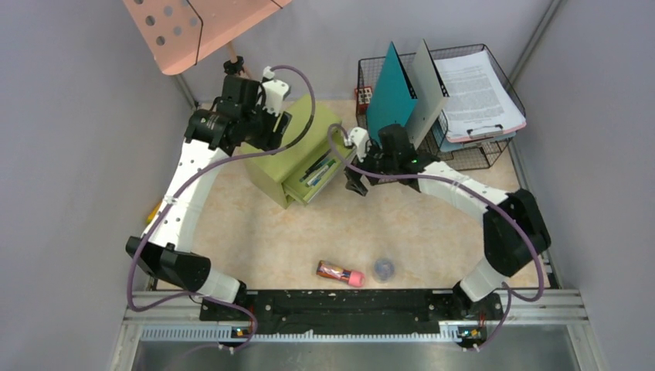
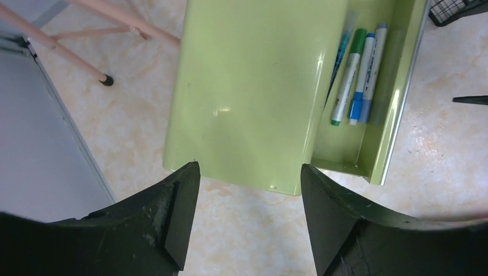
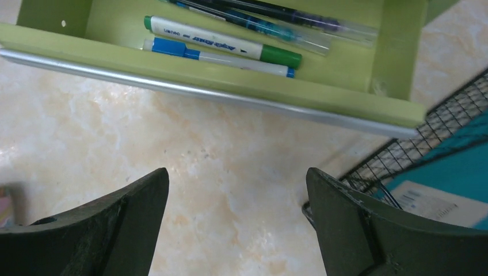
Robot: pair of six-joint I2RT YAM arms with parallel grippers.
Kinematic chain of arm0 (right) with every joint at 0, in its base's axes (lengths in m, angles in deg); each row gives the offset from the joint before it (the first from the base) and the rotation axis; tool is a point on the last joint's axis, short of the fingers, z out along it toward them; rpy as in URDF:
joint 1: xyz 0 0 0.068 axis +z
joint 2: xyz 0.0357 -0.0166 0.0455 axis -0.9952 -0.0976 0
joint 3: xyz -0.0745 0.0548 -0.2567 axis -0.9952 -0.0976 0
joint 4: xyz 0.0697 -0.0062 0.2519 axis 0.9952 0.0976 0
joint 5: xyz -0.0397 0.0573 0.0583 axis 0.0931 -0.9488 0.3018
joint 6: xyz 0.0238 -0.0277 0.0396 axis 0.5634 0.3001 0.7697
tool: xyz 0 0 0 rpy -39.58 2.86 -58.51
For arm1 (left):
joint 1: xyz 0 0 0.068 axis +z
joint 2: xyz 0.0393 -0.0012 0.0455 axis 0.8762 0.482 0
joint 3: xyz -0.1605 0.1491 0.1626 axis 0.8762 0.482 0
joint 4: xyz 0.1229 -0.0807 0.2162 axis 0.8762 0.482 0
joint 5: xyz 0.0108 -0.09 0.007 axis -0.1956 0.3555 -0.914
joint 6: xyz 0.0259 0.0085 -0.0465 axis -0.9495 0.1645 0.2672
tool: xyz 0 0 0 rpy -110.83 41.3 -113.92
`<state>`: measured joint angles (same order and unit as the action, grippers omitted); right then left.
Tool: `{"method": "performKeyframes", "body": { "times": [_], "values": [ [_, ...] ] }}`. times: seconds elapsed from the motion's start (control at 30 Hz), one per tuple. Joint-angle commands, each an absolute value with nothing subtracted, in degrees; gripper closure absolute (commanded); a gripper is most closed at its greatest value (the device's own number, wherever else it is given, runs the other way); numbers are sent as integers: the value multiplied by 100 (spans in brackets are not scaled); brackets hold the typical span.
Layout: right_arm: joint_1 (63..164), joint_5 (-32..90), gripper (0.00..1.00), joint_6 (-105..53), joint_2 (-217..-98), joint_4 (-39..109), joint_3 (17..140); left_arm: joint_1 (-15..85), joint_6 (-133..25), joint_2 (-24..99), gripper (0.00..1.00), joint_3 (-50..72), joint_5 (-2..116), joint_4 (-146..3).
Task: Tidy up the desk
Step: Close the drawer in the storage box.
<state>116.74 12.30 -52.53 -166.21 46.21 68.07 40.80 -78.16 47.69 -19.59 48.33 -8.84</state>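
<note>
left arm (image 1: 184, 185): white shells, chunky black joints
right arm (image 1: 457, 188): same white-and-black deal
cables (image 1: 309, 83): thin purple, looping along both arms
fingers (image 2: 172, 224): matte black, curved, kinda scuffed

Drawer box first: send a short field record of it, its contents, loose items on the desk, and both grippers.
drawer box: olive-green, drawer pulled open
drawer contents: green-capped marker, blue-capped marker, pens behind them
loose on desk: red-and-pink tube, small round bluish object, both near the front rail
left gripper: fingers open, empty, above the drawer box
right gripper: fingers open, empty, over bare desk before the drawer
wire basket: back right, holds folders and papers
</note>
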Motion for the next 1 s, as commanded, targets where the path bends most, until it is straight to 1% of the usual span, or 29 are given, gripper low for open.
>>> {"method": "performKeyframes", "body": {
  "times": [0.0, 0.2, 0.33, 0.57, 0.77, 0.97],
  "values": [
    [12004, 1637, 13, -5103, -17096, 3927, 7245, 4265, -7674, 4419, 30, -1620, 5151, -1177],
    [12156, 1536, 18, -4702, -17723, 3609, 7777, 4473, -7610, 3951, 30, -1209, 5206, -1288],
    [12222, 1425, 19, -4384, -17976, 3481, 8051, 4673, -7653, 3759, 29, -982, 5175, -1291],
    [12306, 1364, 19, -3722, -18443, 3166, 8456, 4892, -7692, 3528, 29, -749, 5181, -1312],
    [12321, 1366, 20, -3317, -18840, 3207, 8888, 4931, -7825, 3420, 29, -624, 5165, -1227],
    [12316, 1149, 19, -2971, -18956, 3173, 9089, 4941, -7977, 3234, 28, -436, 5383, -1184]
  ]
}}
